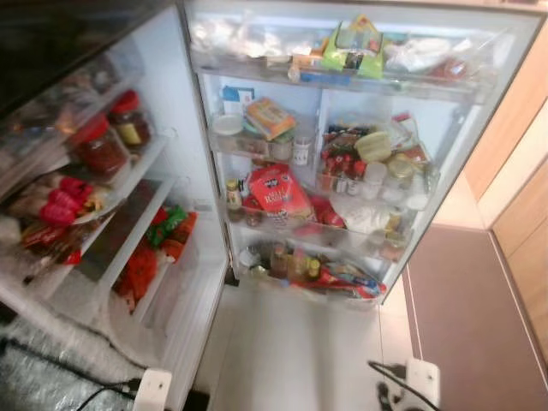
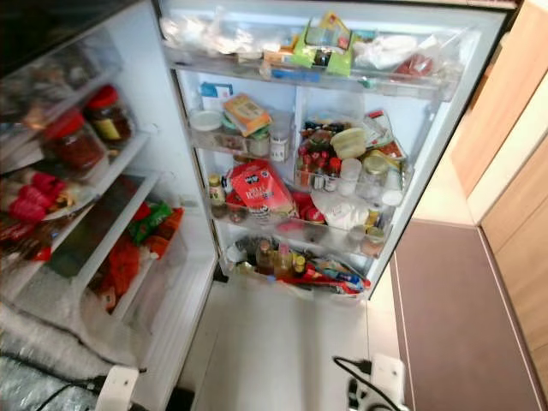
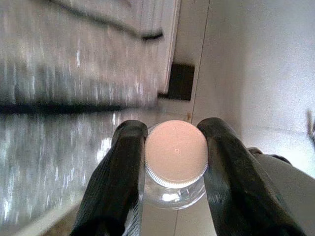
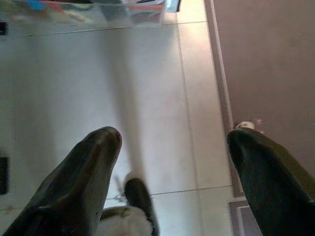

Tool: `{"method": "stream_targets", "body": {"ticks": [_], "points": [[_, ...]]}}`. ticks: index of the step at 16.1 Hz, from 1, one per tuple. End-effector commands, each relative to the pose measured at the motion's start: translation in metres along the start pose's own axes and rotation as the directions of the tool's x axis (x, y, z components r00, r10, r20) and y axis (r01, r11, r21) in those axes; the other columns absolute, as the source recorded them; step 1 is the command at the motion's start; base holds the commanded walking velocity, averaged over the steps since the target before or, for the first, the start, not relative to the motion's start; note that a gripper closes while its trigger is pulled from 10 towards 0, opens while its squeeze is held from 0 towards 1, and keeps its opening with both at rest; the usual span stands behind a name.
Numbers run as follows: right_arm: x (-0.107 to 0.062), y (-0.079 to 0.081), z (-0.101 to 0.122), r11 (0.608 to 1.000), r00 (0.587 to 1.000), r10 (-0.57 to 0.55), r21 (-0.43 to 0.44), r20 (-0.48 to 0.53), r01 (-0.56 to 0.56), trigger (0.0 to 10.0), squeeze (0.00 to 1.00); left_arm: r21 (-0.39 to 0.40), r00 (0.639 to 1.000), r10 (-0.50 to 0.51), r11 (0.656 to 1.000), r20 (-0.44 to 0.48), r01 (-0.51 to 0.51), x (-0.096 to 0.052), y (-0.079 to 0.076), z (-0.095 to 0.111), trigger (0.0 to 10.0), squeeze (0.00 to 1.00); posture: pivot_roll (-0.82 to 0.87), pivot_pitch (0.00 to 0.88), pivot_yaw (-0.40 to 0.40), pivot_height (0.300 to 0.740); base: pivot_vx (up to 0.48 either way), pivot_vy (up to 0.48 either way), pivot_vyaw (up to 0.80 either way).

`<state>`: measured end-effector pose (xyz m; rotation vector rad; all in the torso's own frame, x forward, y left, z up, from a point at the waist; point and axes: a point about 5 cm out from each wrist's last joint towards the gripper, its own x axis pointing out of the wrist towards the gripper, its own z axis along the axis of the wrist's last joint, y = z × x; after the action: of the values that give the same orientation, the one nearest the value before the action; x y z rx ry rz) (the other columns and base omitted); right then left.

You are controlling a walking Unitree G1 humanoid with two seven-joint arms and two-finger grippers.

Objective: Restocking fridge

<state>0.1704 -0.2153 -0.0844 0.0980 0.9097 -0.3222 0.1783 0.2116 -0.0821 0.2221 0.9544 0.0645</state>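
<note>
left claw (image 3: 172, 147) grips bottle (image 3: 175, 162) – right claw (image 4: 172, 147) spread – fridge door (image 1: 342, 163) open

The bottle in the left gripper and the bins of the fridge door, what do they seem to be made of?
The bottle, held in the left gripper with a finger on each side of its neck, looks like clear plastic or glass: its shoulder is see-through. Its cap looks like matt peach-coloured plastic with a ribbed rim. The door bins seem clear glossy plastic: the food shows through them.
</note>
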Motion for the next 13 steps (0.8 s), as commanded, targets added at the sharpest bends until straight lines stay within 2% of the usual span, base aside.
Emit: {"method": "stream_targets", "body": {"ticks": [1,13], "points": [[0.0,0.005,-0.0008,1.0,1.0,0.014,0.003,-0.008,-0.014,10.0,0.0,0.003,0.999,0.009,1.0,-0.032,-0.009,-0.0016,0.0052,-0.0093,10.0,0.0,-0.11,0.014,0.029,0.74,0.24,0.0,0.0],[-0.0002,0.0061,-0.0002,1.0,1.0,0.015,0.001,0.003,-0.015,10.0,0.0,0.008,0.999,0.002,1.0,-0.034,-0.001,-0.0016,0.0056,-0.0094,10.0,0.0,-0.11,0.035,0.031,0.74,0.242,0.0,0.0]]}}
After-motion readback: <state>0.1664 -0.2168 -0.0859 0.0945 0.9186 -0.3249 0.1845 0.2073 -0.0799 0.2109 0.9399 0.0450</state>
